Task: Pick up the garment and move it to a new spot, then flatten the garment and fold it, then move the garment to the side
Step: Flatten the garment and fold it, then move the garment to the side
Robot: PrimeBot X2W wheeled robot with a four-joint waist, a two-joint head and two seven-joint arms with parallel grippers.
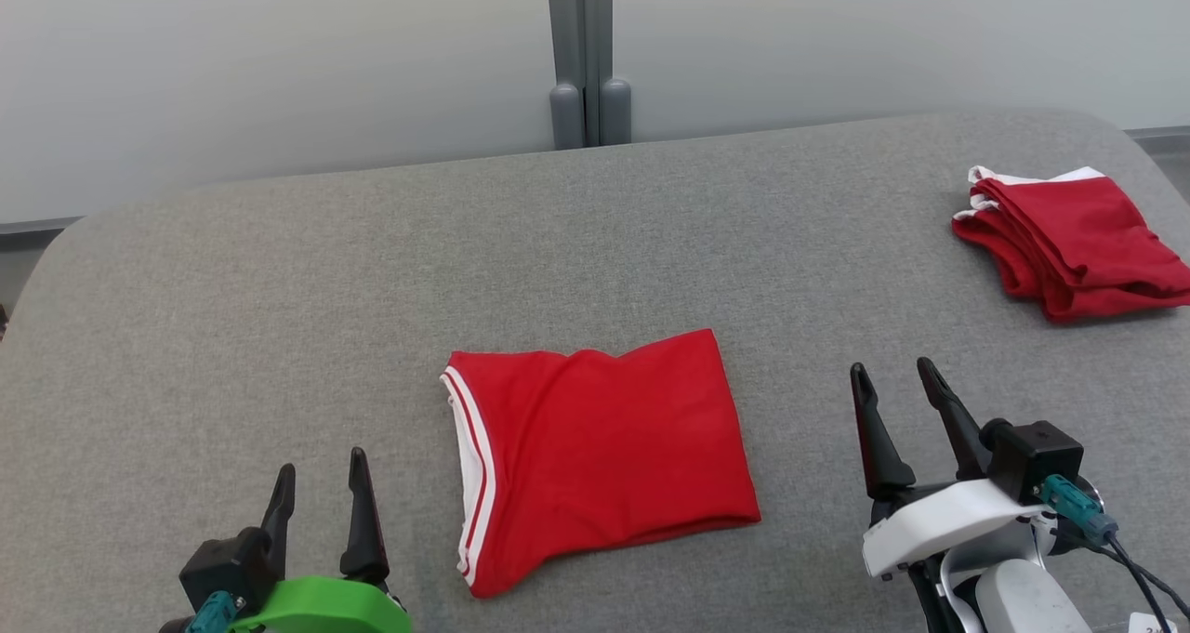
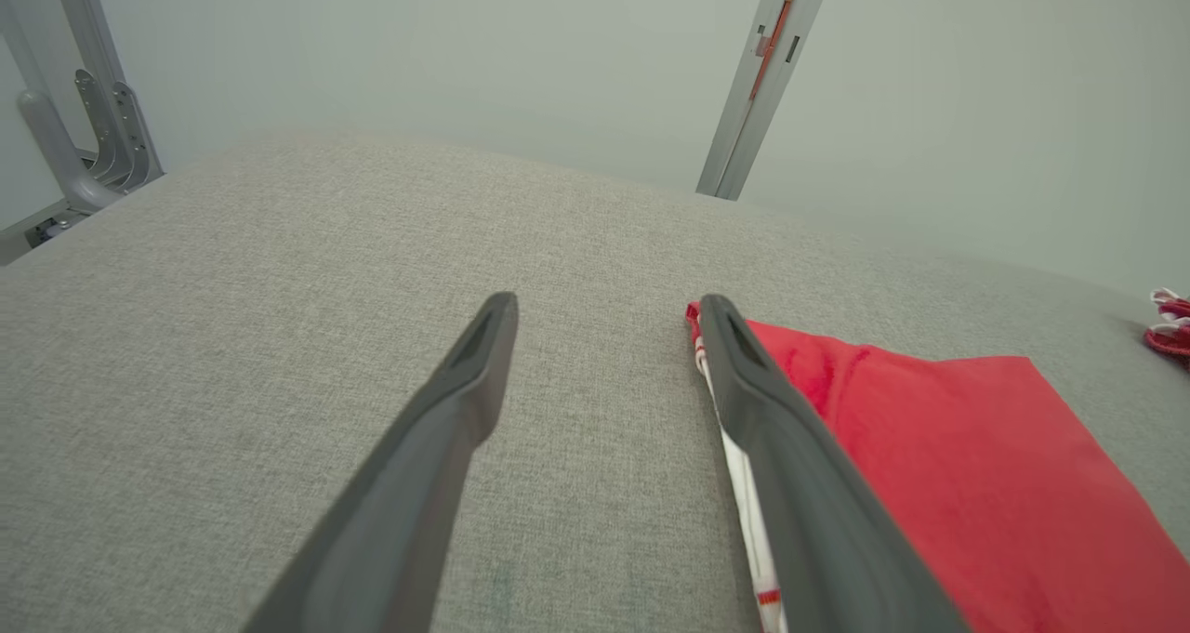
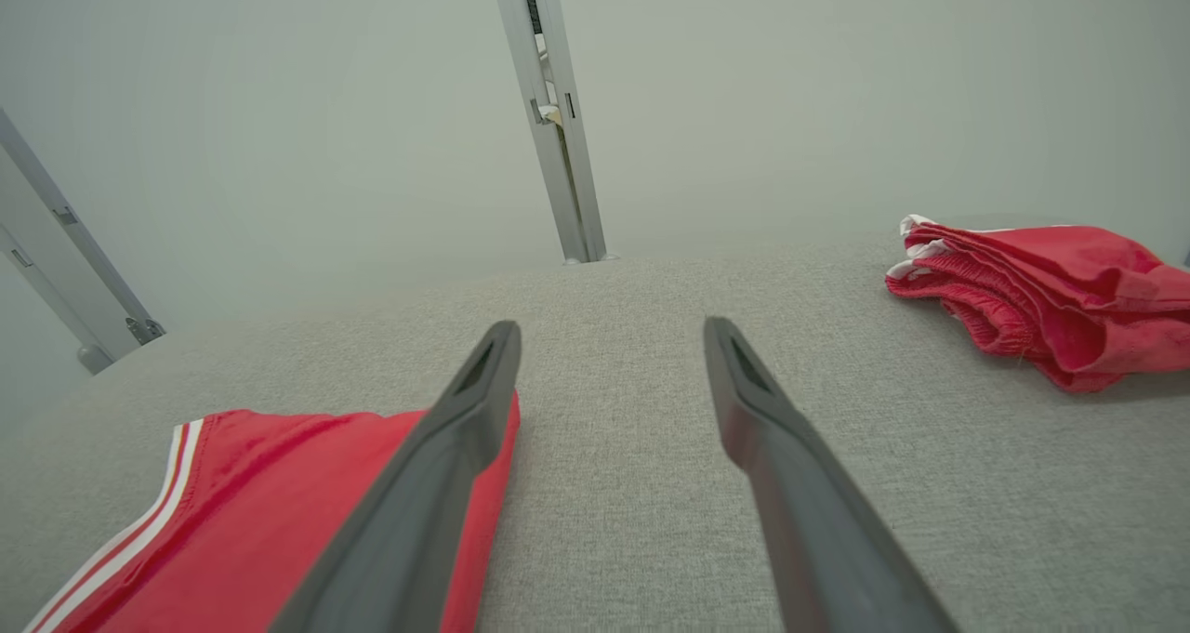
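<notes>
Roughly rectangular red garment (image 1: 600, 452), perhaps jersey

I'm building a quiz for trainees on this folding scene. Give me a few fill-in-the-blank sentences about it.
1. The folded garment on the grey table is ____ with white stripes.
2. The left gripper and right gripper both stand ____, holding nothing.
3. In the head view, the stripes run along the garment's ____ edge.
4. Another red pile lies at the table's far ____ side.
Missing words: red; open; left; right.
</notes>
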